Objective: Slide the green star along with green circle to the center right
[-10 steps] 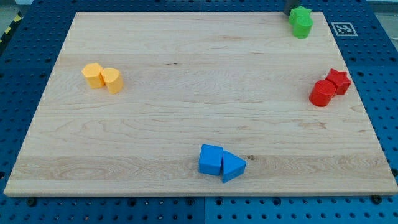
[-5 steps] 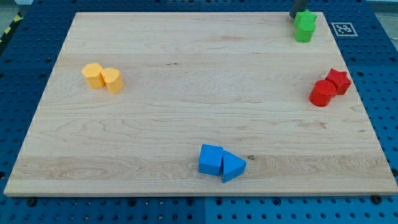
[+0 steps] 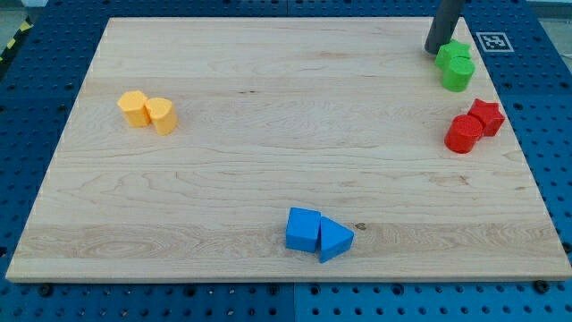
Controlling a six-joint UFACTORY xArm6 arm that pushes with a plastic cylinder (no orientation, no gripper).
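The green star and the green circle sit touching each other near the board's top right, the circle just below the star. My tip rests on the board right against the star's upper left side. The dark rod rises from it out of the view's top.
A red circle and a red star sit together at the right edge, just below the green pair. Two yellow blocks lie at the left. Two blue blocks lie at the bottom middle. A marker tag lies off the board's top right corner.
The rod has come down into view and moved down and right. The green star and green circle have slid down and right, toward the red pair.
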